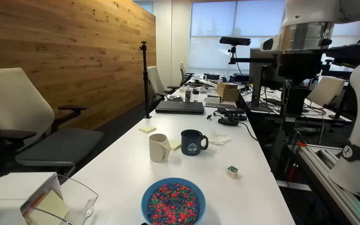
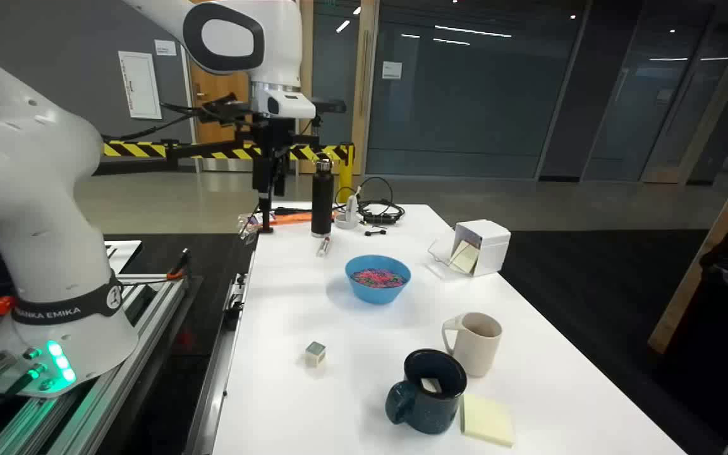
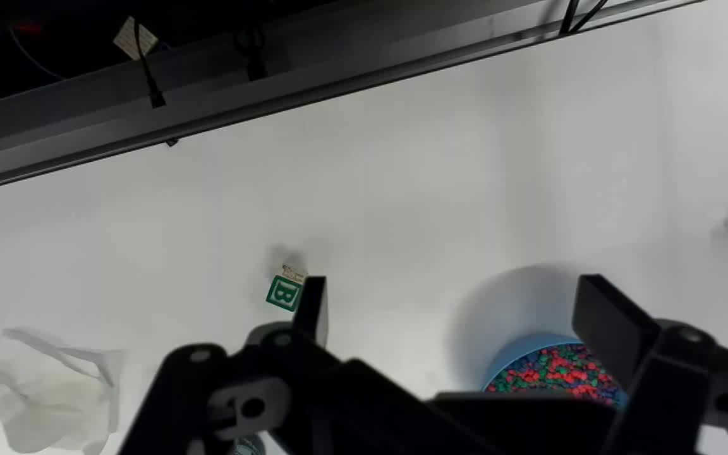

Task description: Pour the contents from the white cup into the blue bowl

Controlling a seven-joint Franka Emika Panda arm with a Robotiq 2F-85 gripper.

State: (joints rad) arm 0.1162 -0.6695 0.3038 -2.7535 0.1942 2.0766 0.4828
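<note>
white cup (image 2: pixel 478 347): stands upright on the table (image 2: pixel 288 404), near the blue bowl (image 2: pixel 378 296); absent from the wrist view. its inside bottom is hidden in both exterior views; contents unverified. blue bowl: already holds coloured bits (image 1: pixel 173 203). dark mug (image 1: pixel 190 147): slightly farther from the bowl than the cup. hand (image 3: pixel 455 309): spread wide, nothing gripped, raised higher than the bowl and well apart from it. finding: the current step is judged to be the approach, no grasp made. next move, as judged: bring the hand to the cup, descend clear of the mug, close around the cup, lift it level, then tip it over the bowl.
</note>
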